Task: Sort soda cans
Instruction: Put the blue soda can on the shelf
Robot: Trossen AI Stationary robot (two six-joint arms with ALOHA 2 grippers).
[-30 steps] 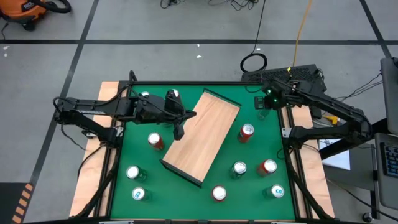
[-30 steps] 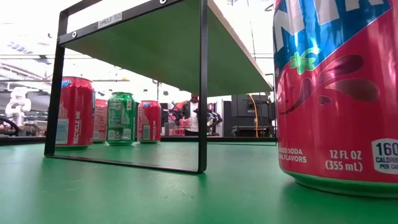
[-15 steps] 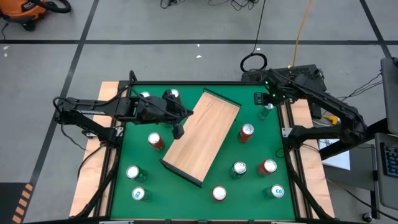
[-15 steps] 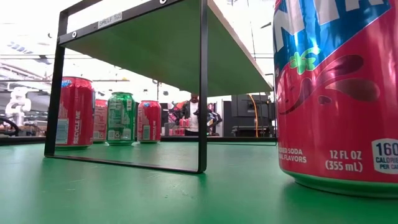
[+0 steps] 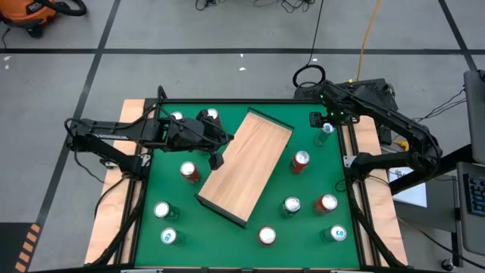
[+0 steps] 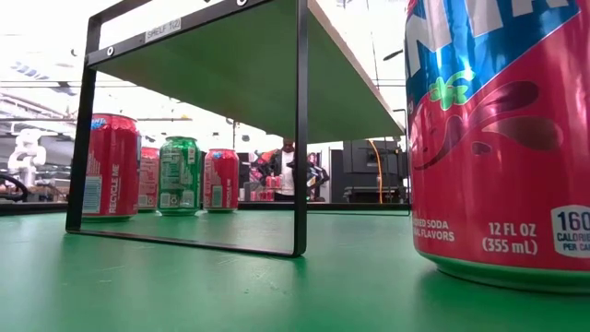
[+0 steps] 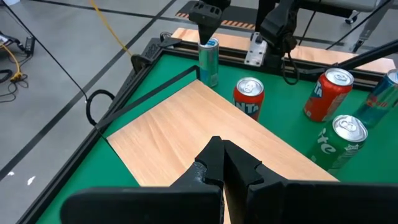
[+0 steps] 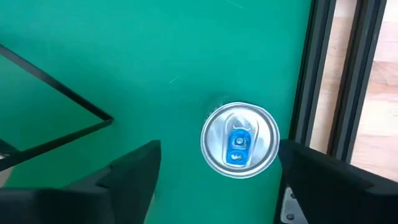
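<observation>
- High view: I see the right gripper (image 5: pixel 327 121) at the far right corner of the green table (image 5: pixel 235 246), directly above a blue-topped can (image 5: pixel 324 133) that stands beside the table's frame. I judge it is placed there to come down on this can from the top. The left gripper (image 5: pixel 216 159) rests at the left edge of the wooden shelf (image 5: pixel 246 171). The other soda cans (image 5: pixel 292 205) stand spread around the shelf, not yet grouped by colour.
- Low view: a big red can (image 6: pixel 502 138) fills the right side. Under the shelf (image 6: pixel 230 65) I see three red cans (image 6: pixel 111 166) and a green can (image 6: pixel 180 175) far behind. No gripper shows here.
- Left wrist view: the left fingers (image 7: pixel 214 165) are pressed together and hold nothing, above the shelf board (image 7: pixel 205 134). I think this arm only waits.
- Right wrist view: the right fingers (image 8: pixel 130 168) are spread wide, one on each side of the can top (image 8: pixel 239 140), not touching it. The can is between them, nearer the right-hand one, so I judge the grasp is being prepared.
</observation>
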